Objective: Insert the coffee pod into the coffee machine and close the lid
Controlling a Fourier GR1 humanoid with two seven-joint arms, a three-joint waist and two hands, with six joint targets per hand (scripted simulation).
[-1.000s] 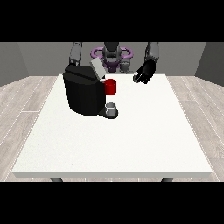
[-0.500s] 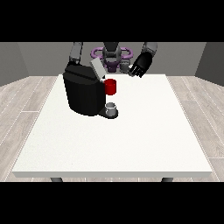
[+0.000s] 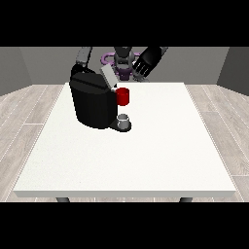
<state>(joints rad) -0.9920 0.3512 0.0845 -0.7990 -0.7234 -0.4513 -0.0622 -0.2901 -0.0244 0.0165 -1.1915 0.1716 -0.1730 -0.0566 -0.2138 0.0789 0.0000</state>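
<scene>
My hand at the view's right [image 3: 147, 63] is raised above the far edge of the table [image 3: 160, 160], its fingers pointing down, closed around the coffee pod. Below and to the view's left of those fingers stands the coffee machine [image 3: 92, 103], a squat black block with rounded sides. Its lid [image 3: 109, 77] is a pale grey flap tilted up at the machine's top, just down and to the view's left of my fingertips, apart from them. Under the lid a red thing at the machine [image 3: 123, 96] sticks out from the front. Lower still, on the machine's dark base, sits a small grey thing [image 3: 124, 119], round like a cup; it is not the pod.

My other arm [image 3: 83, 56] comes down behind the machine at the view's left. Its hand is hidden by the black body, so I cannot tell how those fingers lie.

The machine sits toward the far left part of the table, back from both edges. From my fingers toward the camera and toward the view's right the white top is wide and flat out to its edges. The far edge runs just under my raised hand.
</scene>
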